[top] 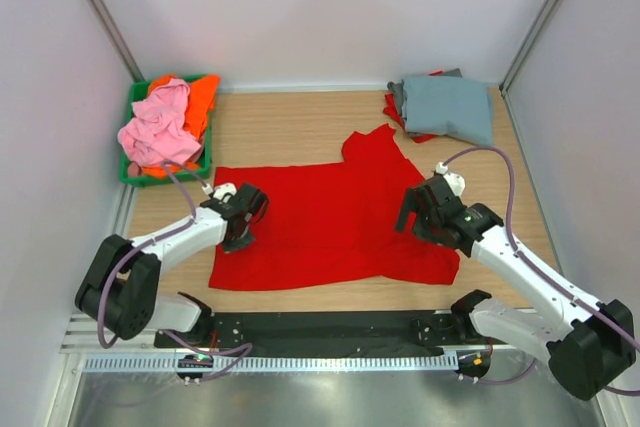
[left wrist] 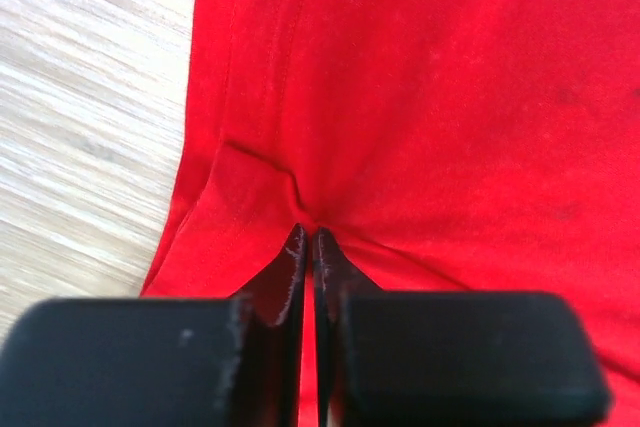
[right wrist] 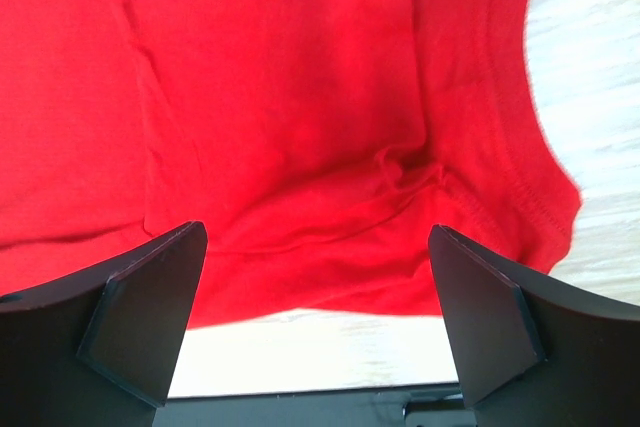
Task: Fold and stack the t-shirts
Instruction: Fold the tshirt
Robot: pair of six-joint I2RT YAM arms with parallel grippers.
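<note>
Pinching only a small fold of the red t-shirt (left wrist: 450, 97), the left gripper (left wrist: 308, 237) could lose it; the right gripper (right wrist: 318, 235) stands spread.

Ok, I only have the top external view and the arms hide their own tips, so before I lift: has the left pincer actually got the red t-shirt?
Observer: Yes. In the left wrist view the left pincer is shut on a pinch of the red t-shirt, close to its stitched edge.
Operator: And the right one?
Observer: The right pincer is wide open and holds nothing; red cloth shows between its fingers, ungripped.
Operator: Which part of the shirt is it over?
Observer: A stitched border of the shirt, with bare table just beyond it.
</note>
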